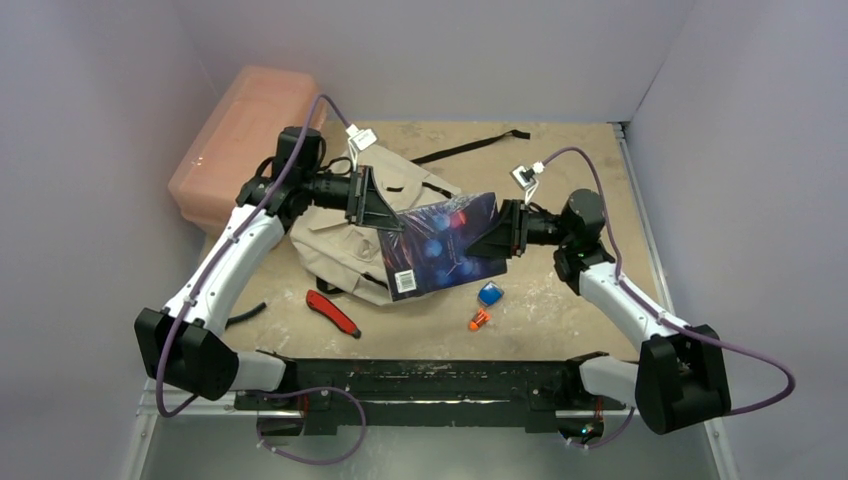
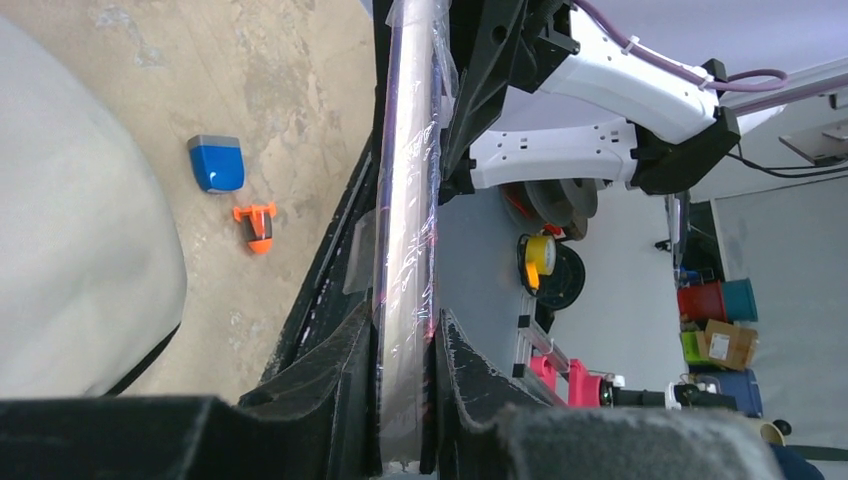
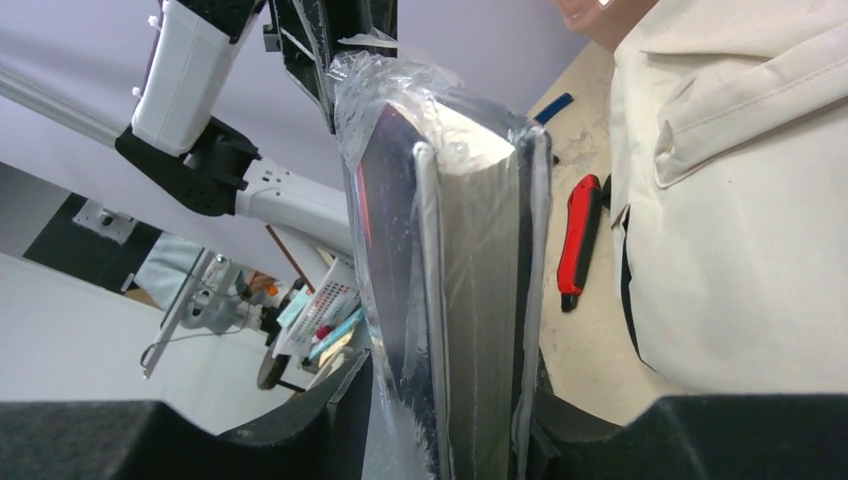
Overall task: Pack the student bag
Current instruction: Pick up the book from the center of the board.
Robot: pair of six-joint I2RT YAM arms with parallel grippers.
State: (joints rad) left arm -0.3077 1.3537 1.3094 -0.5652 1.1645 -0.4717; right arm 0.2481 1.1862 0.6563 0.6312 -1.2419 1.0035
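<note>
student bag (image 1: 335,245) lies partly beneath a book (image 1: 440,250), left pincer (image 1: 388,218) clamping one edge and right pincer (image 1: 492,244) open around the opposite edge.

Item count, table: 1 beige bag (image 1: 340,245); 1 wrapped book (image 1: 440,245); 1 pink box (image 1: 235,140), 10 o'clock; 1 red cutter (image 1: 332,312), 7 o'clock; 1 blue piece (image 1: 490,294), 1 orange piece (image 1: 480,320), 5 o'clock; 1 black strap (image 1: 470,148), 12 o'clock.
</note>
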